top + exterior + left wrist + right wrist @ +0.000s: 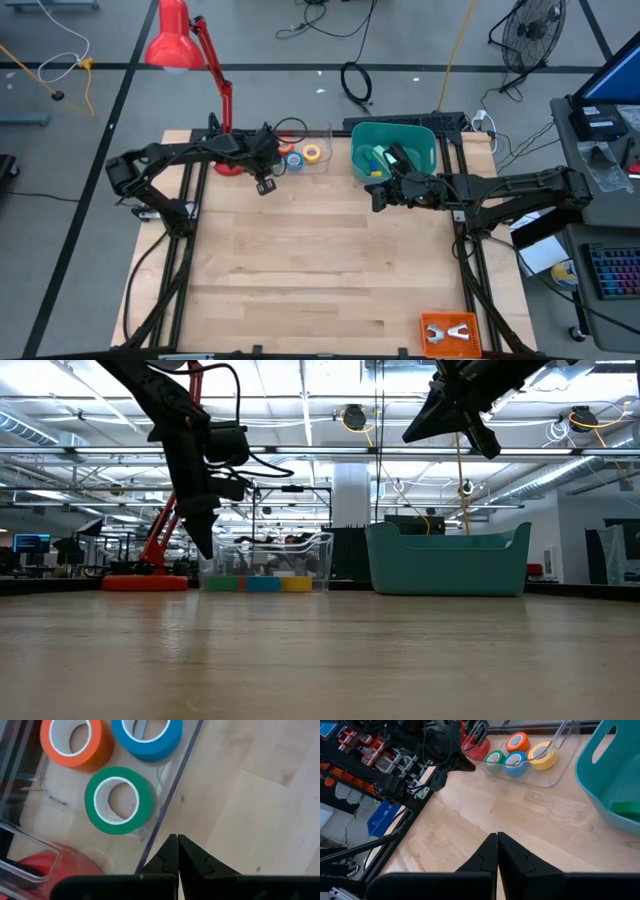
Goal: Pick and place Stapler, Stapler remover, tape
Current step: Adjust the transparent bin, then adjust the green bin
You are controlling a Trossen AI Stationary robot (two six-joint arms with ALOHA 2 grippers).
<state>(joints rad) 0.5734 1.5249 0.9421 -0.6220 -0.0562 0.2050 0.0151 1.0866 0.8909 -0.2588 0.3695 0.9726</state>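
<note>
The four rolls of tape, orange, blue, green and yellow, lie flat in a clear tray near the desk's far edge, beside the red lamp's base. The left pincer hangs above the desk just outside the tray's wall nearest the green roll, its fingers pressed together and empty. The right pincer, likewise closed on nothing, is raised beside the teal bin at the far edge; a green item shows inside the bin, but I cannot tell whether it is the stapler.
</note>
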